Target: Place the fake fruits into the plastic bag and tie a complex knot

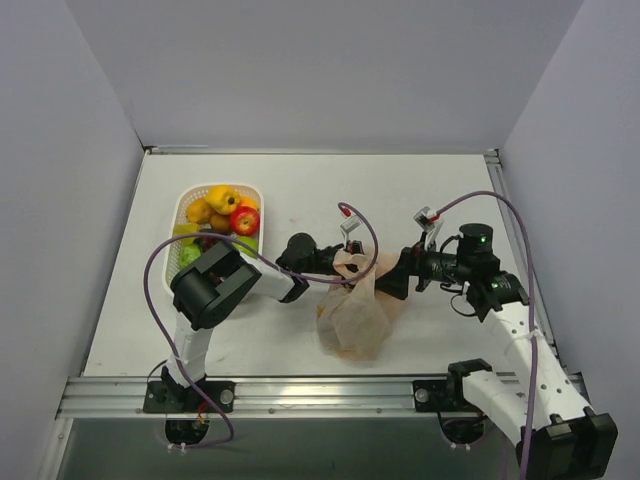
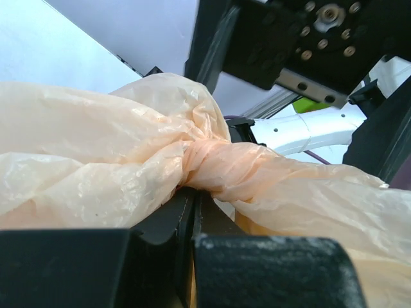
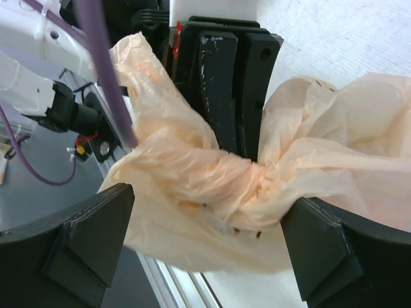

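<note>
The pale orange plastic bag lies bulging at the table's middle, its top twisted into a knot. My left gripper is shut on the bag at the knot; in the left wrist view its fingers are pressed together under the twist. My right gripper is open, and the knot sits between its wide-apart fingers. Fake fruits stay in the white basket: a yellow one, a red apple and a green one. What the bag holds is hidden.
The white lattice basket stands at the back left, partly behind my left arm. Purple cables loop over both arms. A metal rail runs along the near edge, and grey walls close three sides.
</note>
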Action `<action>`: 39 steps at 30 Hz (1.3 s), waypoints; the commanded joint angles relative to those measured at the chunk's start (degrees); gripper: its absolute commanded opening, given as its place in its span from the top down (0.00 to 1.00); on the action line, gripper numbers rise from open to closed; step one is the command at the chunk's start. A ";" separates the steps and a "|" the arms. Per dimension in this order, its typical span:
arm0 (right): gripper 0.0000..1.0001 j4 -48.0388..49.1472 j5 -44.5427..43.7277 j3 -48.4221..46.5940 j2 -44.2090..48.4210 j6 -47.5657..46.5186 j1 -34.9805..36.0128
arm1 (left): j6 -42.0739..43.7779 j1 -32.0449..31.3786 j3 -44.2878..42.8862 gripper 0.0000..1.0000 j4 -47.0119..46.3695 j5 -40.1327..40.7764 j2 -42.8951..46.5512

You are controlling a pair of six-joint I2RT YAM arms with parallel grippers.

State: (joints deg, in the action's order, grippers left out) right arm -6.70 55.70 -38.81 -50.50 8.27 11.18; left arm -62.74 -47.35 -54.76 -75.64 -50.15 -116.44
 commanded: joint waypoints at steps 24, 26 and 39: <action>0.75 -18.62 8.72 -2.59 -2.14 -14.44 -14.08 | -0.19 -0.90 -0.87 1.00 -14.71 -1.26 0.52; 0.69 -16.52 9.51 -2.50 -2.76 -12.24 -14.08 | -0.19 -1.07 -1.05 1.00 -14.98 -1.27 0.43; 0.63 -4.55 7.50 0.40 -6.72 -2.04 -5.30 | -0.72 -1.60 -2.28 1.00 -16.03 -1.00 -0.45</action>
State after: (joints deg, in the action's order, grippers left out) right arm -14.61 63.33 -39.44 -56.75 3.92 3.55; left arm -62.92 -48.60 -54.83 -75.40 -50.94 -116.44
